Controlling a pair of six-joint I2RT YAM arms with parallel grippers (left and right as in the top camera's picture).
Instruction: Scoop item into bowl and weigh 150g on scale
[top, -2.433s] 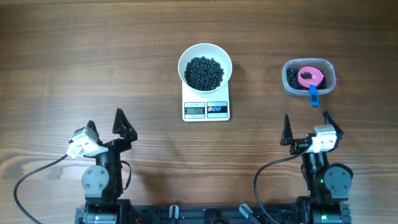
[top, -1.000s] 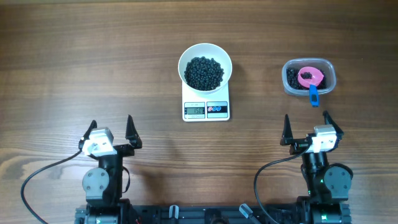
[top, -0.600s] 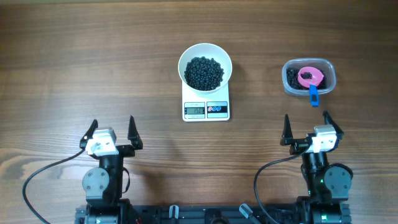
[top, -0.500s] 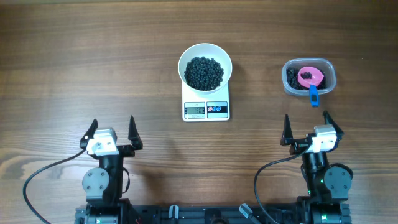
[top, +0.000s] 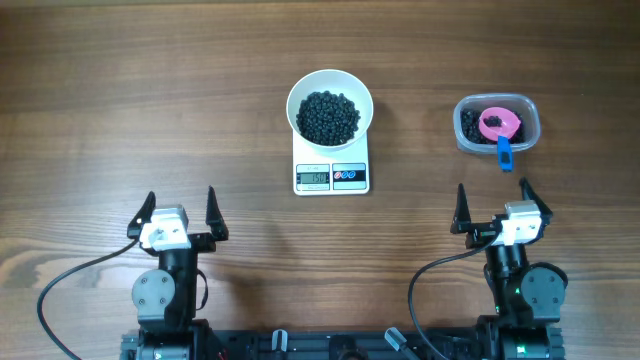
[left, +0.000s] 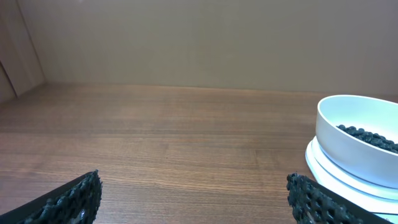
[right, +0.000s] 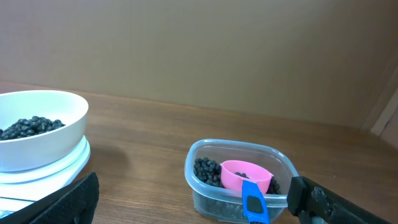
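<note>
Left end effector (top: 180, 195): fully released, jaws spread wide, grasping nothing and touching nothing. Right end effector (top: 491, 188): likewise released and empty. Both of mine hang over bare wood at the 6 o'clock edge of the overhead view. My finger pads (left: 68, 202) are black with a coarse knobbled texture.

The bowl (top: 298, 88) is round, smooth and plain white. It sits on the 12 o'clock end of the scale (top: 331, 163), at about 2 o'clock from my left end effector and 10 o'clock from my right. The item (top: 329, 116), small round black pieces, lies heaped in it. The scale is flat, white and rectangular; its grey display faces 6 o'clock, the digits too small to read.

At 3 o'clock from the bowl, well apart, stands a clear rounded plastic tub (top: 535, 125) holding more black pieces and a pink scoop (top: 497, 122) whose blue handle (top: 504, 153) overhangs the 6 o'clock rim.

The surface (top: 150, 90) is dark brown wood with lengthwise grain. A plain tan wall (left: 199, 37) stands behind it.
</note>
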